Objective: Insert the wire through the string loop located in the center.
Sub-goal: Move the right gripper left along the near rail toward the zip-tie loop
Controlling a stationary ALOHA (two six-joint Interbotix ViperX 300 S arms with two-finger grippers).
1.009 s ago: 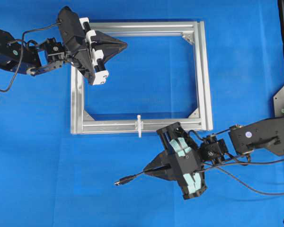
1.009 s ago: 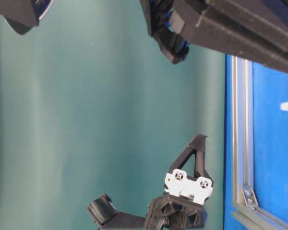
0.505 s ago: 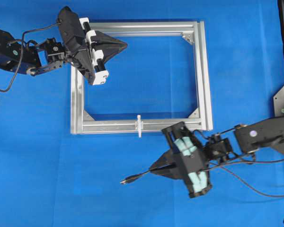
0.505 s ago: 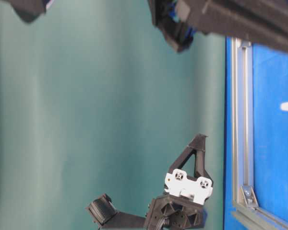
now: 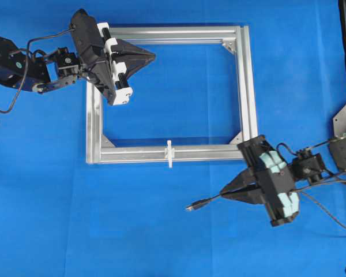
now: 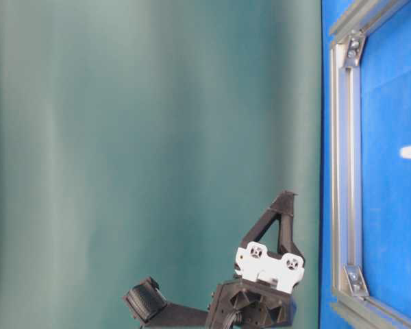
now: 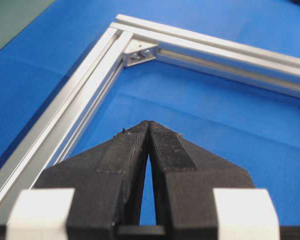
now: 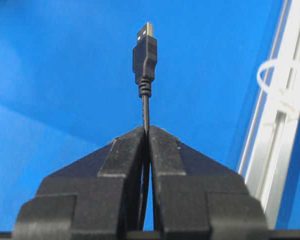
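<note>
Right gripper (image 5: 225, 191) clamped on the thin black wire (image 8: 145, 107), USB plug poking out ahead. Tiny white string loop (image 5: 169, 153) up on the silver aluminium frame (image 5: 251, 86). Left gripper (image 5: 151, 56) pinched together, holding nothing.

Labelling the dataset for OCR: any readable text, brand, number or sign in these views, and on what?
None readable in any view.
Black USB plug of the thin black wire: no logo or marking visible.
Silver aluminium frame and white string loop: plain.
Black left gripper and right gripper: no lettering visible.
</note>
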